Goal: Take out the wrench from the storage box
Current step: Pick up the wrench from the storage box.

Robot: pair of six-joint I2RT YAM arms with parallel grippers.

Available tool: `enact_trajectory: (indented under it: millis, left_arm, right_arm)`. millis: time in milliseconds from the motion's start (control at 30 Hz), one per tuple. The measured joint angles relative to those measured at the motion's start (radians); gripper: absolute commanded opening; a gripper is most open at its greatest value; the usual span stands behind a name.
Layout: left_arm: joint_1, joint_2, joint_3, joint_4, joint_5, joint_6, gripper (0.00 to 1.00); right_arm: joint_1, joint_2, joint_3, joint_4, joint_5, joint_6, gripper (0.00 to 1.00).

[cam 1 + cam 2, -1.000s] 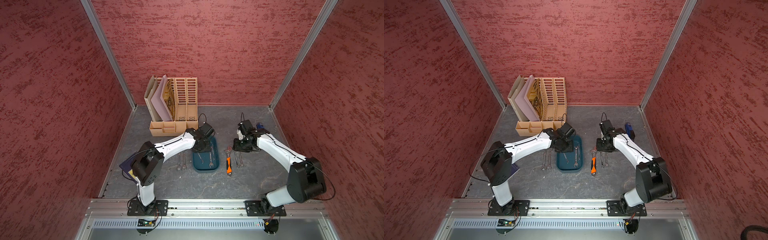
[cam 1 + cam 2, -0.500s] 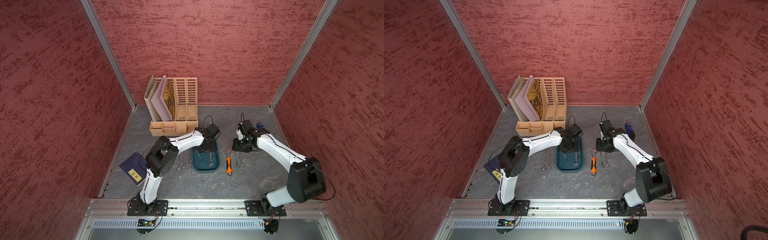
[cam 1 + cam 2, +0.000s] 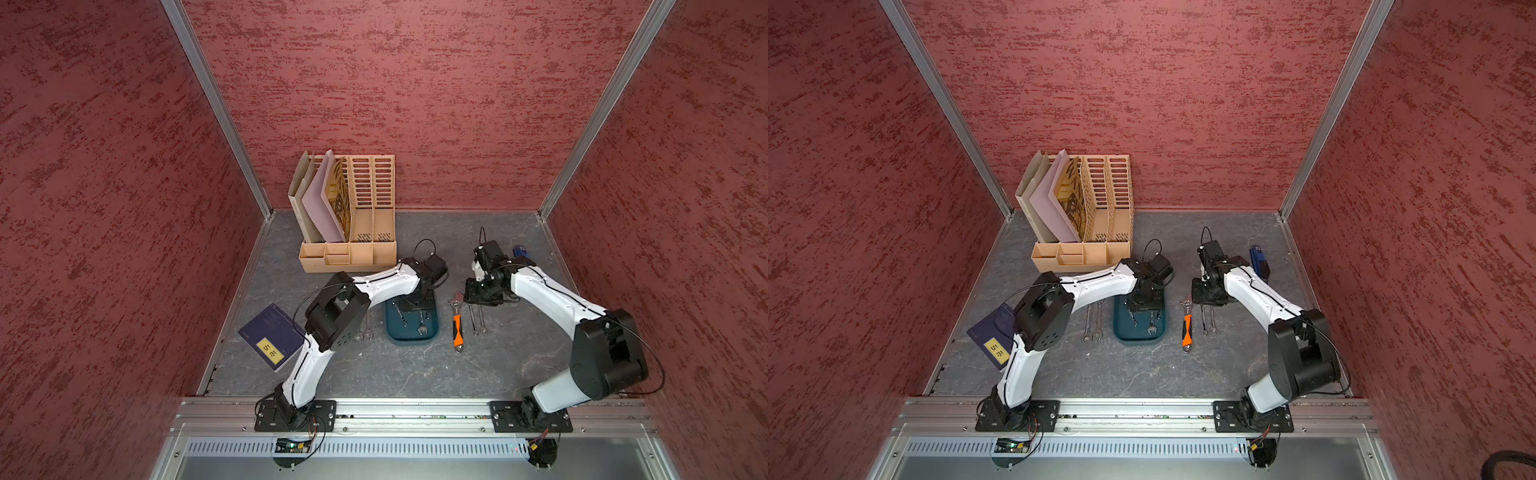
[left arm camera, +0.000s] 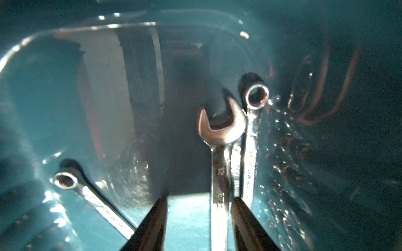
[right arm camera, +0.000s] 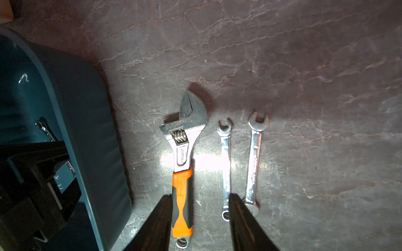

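Note:
The storage box [image 3: 411,338] [image 3: 1138,338] is a shallow dark teal tray in the middle of the grey floor. My left gripper [image 3: 415,305] [image 4: 200,197] reaches down into it, open. A silver open-ended wrench [image 4: 220,173] [image 3: 1152,328] lies between its fingers, close against one of them, with a wide gap to the other. A ring-ended wrench [image 4: 252,139] lies alongside just outside that finger. A third wrench [image 4: 91,202] lies slanted further off. My right gripper [image 3: 482,293] [image 5: 200,195] hovers open over the floor to the right of the box, holding nothing.
An orange-handled adjustable wrench [image 3: 457,328] [image 5: 182,152] and two small wrenches [image 5: 226,165] lie right of the box. Two more wrenches [image 3: 1092,324] lie left of it. A beige file organizer [image 3: 353,232] stands behind. A dark blue book [image 3: 272,336] lies at the left.
My left arm has folded its elbow in and brought the gripper from the box's far left corner down into the box, around a wrench, its jaws narrowing. The right arm has not moved.

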Motion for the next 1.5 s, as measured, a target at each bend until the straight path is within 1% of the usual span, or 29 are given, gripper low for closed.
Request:
enact_trajectory:
  millis: [267, 467, 567, 667, 767, 1500]
  left_arm:
    - [0.0, 0.032, 0.045, -0.04, -0.015, -0.005, 0.39]
    - [0.0, 0.038, 0.053, -0.057, -0.023, -0.022, 0.33]
    - [0.0, 0.042, 0.057, -0.064, -0.026, -0.027, 0.26]
    - [0.0, 0.043, 0.057, -0.068, -0.027, -0.034, 0.24]
    - [0.0, 0.043, 0.057, -0.068, -0.026, -0.038, 0.2]
    - [0.009, 0.032, 0.047, -0.06, -0.012, -0.018, 0.15]
  right_arm:
    - [0.0, 0.0, 0.0, 0.0, 0.0, 0.0, 0.47]
    - [0.0, 0.0, 0.0, 0.0, 0.0, 0.0, 0.47]
    - [0.0, 0.0, 0.0, 0.0, 0.0, 0.001, 0.47]
    - [0.0, 0.0, 0.0, 0.0, 0.0, 0.001, 0.47]
    - [0.0, 0.0, 0.0, 0.0, -0.001, 0.001, 0.47]
    - [0.0, -0.002, 0.0, -0.001, -0.001, 0.001, 0.47]
